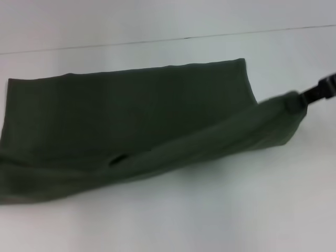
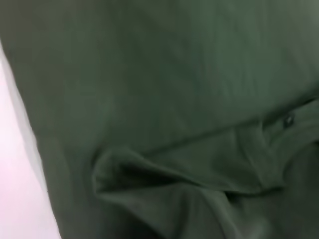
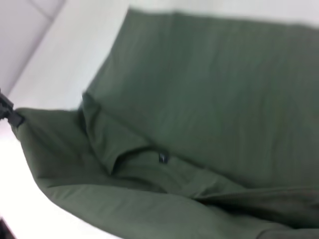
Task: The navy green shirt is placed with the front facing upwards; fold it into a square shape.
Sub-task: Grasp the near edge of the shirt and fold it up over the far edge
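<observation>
The navy green shirt (image 1: 131, 110) lies spread across the white table (image 1: 210, 220), plain cloth up and no lettering showing. Its near edge is raised and folded over as a long band (image 1: 210, 142). At the right, my right gripper (image 1: 307, 98) is shut on the bunched corner of that band, held above the table, its fingers wrapped in cloth. In the right wrist view, the shirt (image 3: 214, 89) shows its collar and small dark neck label (image 3: 163, 158). The band's far corner hangs from my left gripper (image 3: 11, 115), shut on it. The left wrist view is filled by shirt (image 2: 164, 89).
The table's far edge (image 1: 173, 38) runs across the back, with a pale wall behind it. Bare white tabletop lies in front of the shirt and to its right.
</observation>
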Robot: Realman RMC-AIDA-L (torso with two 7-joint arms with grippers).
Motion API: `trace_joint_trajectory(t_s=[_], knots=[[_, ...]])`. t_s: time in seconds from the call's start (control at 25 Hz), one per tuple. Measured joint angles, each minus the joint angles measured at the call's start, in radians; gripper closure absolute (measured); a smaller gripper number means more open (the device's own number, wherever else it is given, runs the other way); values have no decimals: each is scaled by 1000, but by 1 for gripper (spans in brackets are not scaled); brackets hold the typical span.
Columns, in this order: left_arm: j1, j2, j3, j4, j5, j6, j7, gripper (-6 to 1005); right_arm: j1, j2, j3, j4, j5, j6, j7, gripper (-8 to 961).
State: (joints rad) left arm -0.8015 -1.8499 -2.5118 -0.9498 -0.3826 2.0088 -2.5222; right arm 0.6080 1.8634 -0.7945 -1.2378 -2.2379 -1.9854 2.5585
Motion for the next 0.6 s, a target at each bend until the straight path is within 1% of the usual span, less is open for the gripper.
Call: trace_joint_trajectory(t_s=[0.08, 0.16, 0.28, 0.48, 0.6], knots=[[-14, 6, -11, -8, 0, -8, -7, 941, 15, -4, 31, 0, -1, 1, -5, 890], [-23, 8, -14, -21, 1, -12, -13, 943, 23, -5, 46, 0, -1, 1, -10, 890], [-25, 2, -28, -63, -1, -23, -21, 942, 30, -4, 66, 0, 0, 6, -16, 891], [-15, -10, -82, -135, -55, -49, -34, 937, 37, -4, 145, -3, 11, 17, -21, 891], [-10, -13, -83, -136, -74, -55, -39, 934, 34, -4, 164, 0, 10, 21, -26, 891]])
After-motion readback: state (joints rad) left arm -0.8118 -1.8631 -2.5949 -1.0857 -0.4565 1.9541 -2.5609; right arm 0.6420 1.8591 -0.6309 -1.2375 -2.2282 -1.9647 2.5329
